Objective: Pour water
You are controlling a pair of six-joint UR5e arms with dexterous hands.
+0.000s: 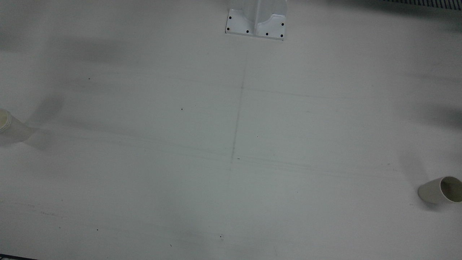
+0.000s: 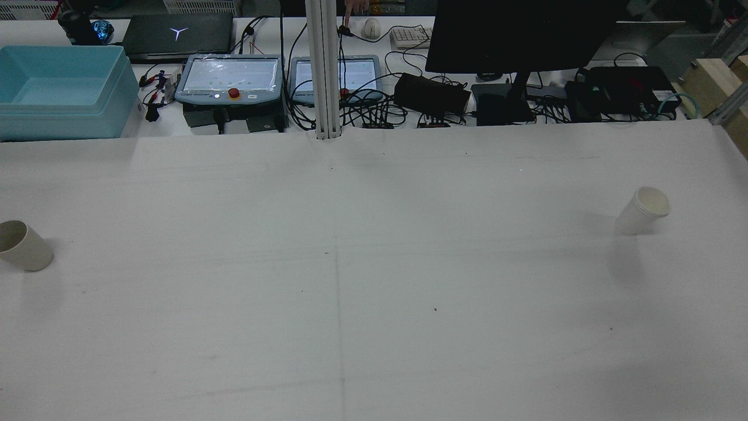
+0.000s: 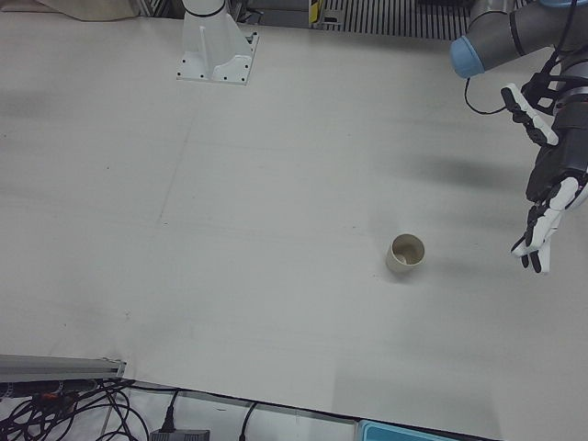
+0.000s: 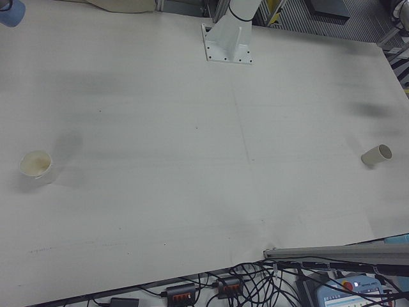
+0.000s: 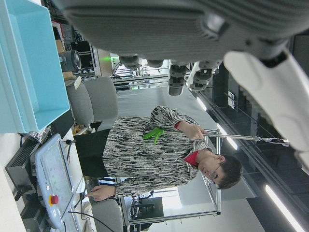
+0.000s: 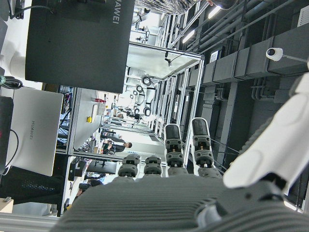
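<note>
Two paper cups stand upright, far apart on the white table (image 2: 374, 280). One cup (image 3: 405, 254) is on my left arm's side, its inside brownish; it also shows in the rear view (image 2: 23, 245), front view (image 1: 442, 189) and right-front view (image 4: 376, 155). The other cup (image 2: 643, 210) is on my right arm's side, also in the front view (image 1: 9, 126) and right-front view (image 4: 36, 165); its contents cannot be told. My left hand (image 3: 547, 197) hangs open above the table, apart from the near cup, fingers held level. My right hand (image 6: 183, 193) shows only in its own view, fingers extended, holding nothing.
An arm pedestal base (image 1: 256, 21) is bolted at the table's robot side. Beyond the operators' edge are a blue bin (image 2: 58, 88), teach pendants (image 2: 231, 79), a monitor (image 2: 520, 35) and cables. A post (image 2: 324, 70) stands at that edge. A standing person (image 5: 159, 154) appears in the left hand view.
</note>
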